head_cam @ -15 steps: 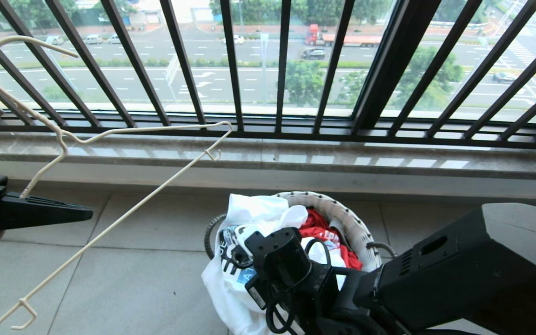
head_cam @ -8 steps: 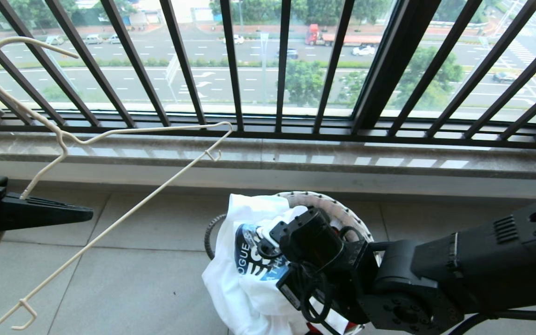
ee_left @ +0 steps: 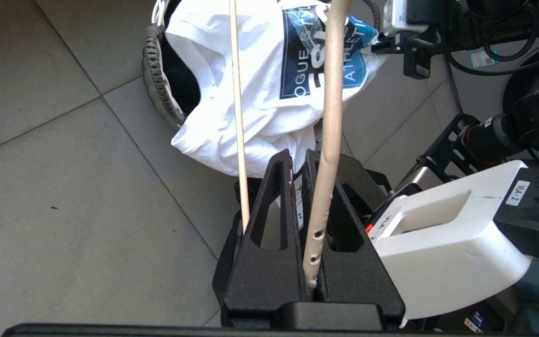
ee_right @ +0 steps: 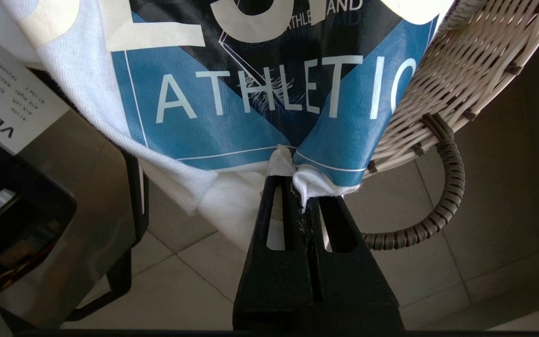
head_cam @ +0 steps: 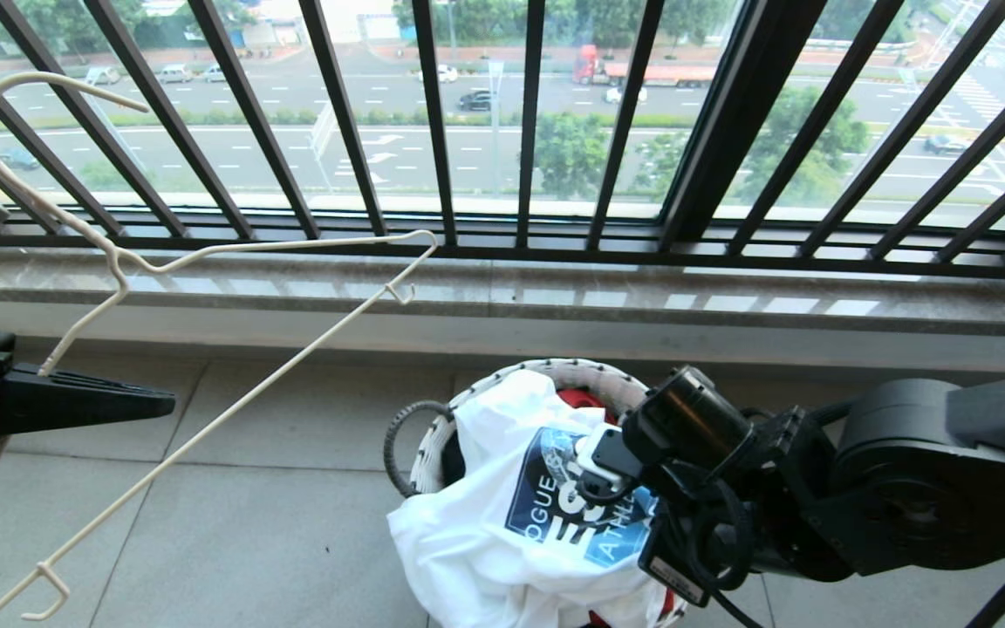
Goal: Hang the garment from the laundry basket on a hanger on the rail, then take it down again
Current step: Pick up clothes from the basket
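Garment [head_cam: 502,523] pinched by the right end effector, draped over the near rim of the laundry basket.

Left to right: the left end effector [head_cam: 140,403], fingers clamped tight, holds the thin cream wire hanger [head_cam: 206,262] by one shoulder, its hook tilted toward the black window railing [head_cam: 433,122]. On the grey floor tiles [head_cam: 276,523] below the stone sill stands the round woven laundry basket [head_cam: 607,375]. The right end effector [ee_right: 300,180], fully closed, grips a fold of soft white cloth just under the blue print; its wrist view shows this pinch and the ribbed loop handle [ee_right: 447,187].
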